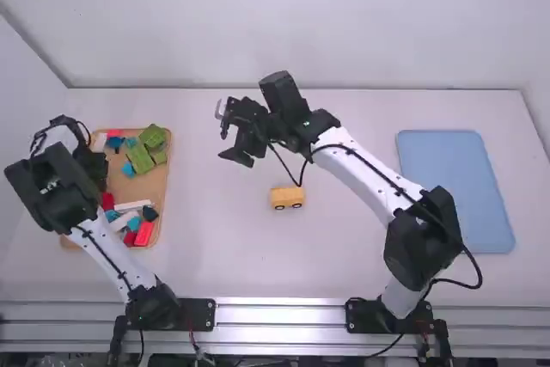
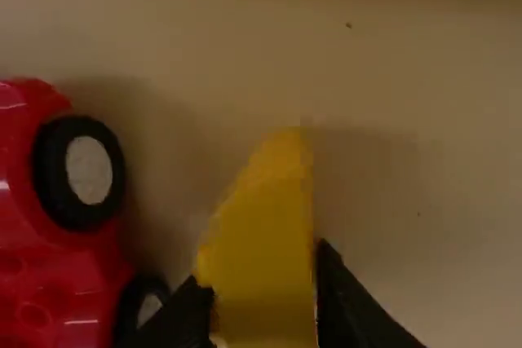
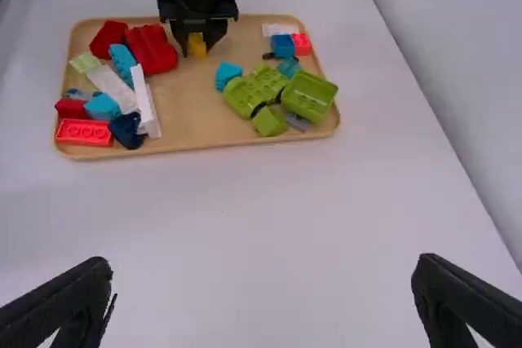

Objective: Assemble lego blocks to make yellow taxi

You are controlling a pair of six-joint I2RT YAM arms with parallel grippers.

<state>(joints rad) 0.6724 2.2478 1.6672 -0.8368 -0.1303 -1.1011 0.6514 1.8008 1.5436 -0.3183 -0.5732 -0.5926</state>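
Note:
My left gripper (image 1: 96, 164) is low over the wooden tray (image 1: 163, 186) at the table's left. In the left wrist view, the left gripper (image 2: 265, 283) is closing on a yellow block (image 2: 265, 258) with a sloping side. That yellow block (image 3: 196, 45) also appears between the left fingers in the right wrist view. A yellow-orange wheeled base (image 1: 287, 198) sits on the table right of the middle. Beyond it and to its left, my right gripper (image 1: 225, 133) is raised and open; in the right wrist view the right gripper (image 3: 265, 279) has nothing between its fingers.
Beside the yellow block lies a red wheeled piece (image 2: 57, 234). The tray also holds green pieces (image 3: 265, 91), white bars (image 3: 145, 102), red bricks (image 3: 84, 132) and blue bricks (image 3: 124, 63). A blue tray (image 1: 455, 191) lies at the table's right.

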